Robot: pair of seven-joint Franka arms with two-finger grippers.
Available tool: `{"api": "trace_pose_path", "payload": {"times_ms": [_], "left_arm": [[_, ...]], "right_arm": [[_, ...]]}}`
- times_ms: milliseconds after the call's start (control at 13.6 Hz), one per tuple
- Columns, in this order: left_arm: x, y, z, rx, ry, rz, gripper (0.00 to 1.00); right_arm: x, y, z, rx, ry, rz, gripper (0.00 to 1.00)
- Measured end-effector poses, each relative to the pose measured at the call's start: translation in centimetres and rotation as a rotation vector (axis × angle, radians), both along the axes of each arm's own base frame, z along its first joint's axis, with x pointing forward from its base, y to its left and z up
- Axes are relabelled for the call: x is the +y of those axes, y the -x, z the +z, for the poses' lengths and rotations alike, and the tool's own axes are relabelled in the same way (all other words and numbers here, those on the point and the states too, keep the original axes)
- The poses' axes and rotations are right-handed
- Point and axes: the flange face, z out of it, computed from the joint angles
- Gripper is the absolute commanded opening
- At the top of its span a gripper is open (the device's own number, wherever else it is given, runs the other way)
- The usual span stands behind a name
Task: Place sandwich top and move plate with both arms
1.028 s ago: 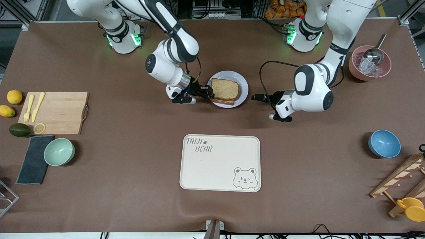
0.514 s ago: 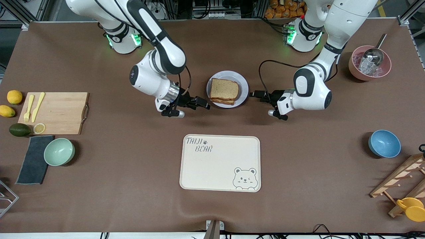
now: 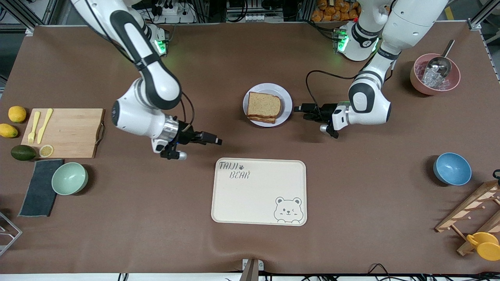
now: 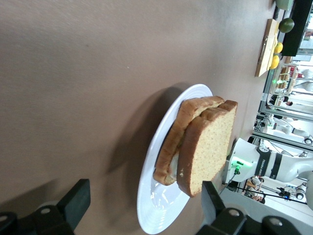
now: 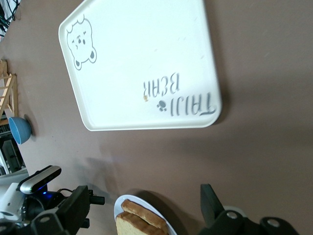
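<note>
The sandwich top [image 3: 264,104] lies a little askew on a lower slice on the plate [image 3: 287,102]. My left gripper [image 3: 300,109] is low beside the plate's rim, toward the left arm's end of the table, open and empty. In the left wrist view the top slice [image 4: 210,147] and plate [image 4: 161,205] sit just ahead of the open left gripper [image 4: 144,205]. My right gripper [image 3: 214,141] is open and empty over bare table, between the plate and the tray's corner. The right wrist view shows its spread jaws [image 5: 144,205] with the tray beyond them.
A cream bear-print tray [image 3: 259,191] lies nearer the front camera than the plate. A cutting board [image 3: 64,132] and green bowl [image 3: 69,178] sit at the right arm's end. A blue bowl [image 3: 452,168], pink ice bowl [image 3: 434,74] and wooden rack [image 3: 468,210] sit at the left arm's end.
My right gripper has pulled away from the plate's rim, toward the tray and the right arm's end of the table. My left gripper has stayed beside the plate while its arm shifted slightly.
</note>
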Motion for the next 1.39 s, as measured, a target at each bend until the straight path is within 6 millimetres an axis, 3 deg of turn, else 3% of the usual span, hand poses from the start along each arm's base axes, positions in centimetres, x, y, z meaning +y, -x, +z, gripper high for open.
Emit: {"api": "trace_pose_path", "payload": {"times_ms": [220, 441, 808, 954, 1175, 1395], "left_arm": [[-2.4, 0.9, 0.4, 0.008, 0.033, -0.01, 1.0], [-3.4, 1.3, 0.4, 0.004, 0.028, -0.026, 1.0], [-3.9, 2.0, -1.3, -0.034, 0.058, -0.005, 1.0], [-4.0, 2.6, -2.7, -0.049, 0.069, -0.003, 1.0], [-3.9, 2.7, -2.9, -0.059, 0.077, -0.004, 1.0], [-3.8, 2.7, -2.9, -0.059, 0.077, -0.004, 1.0]], "right_arm": [[-6.9, -3.0, 1.8, 0.036, 0.02, 0.051, 1.0], [-13.7, -4.8, 3.8, 0.058, 0.06, 0.086, 1.0], [-21.2, -6.5, 8.0, 0.061, 0.167, 0.15, 1.0], [-23.3, -7.0, 10.2, 0.05, 0.255, 0.195, 1.0], [-25.1, -7.3, 14.6, 0.023, 0.422, 0.27, 1.0], [-25.8, -5.6, 19.9, 0.006, 0.524, 0.307, 1.0]]}}
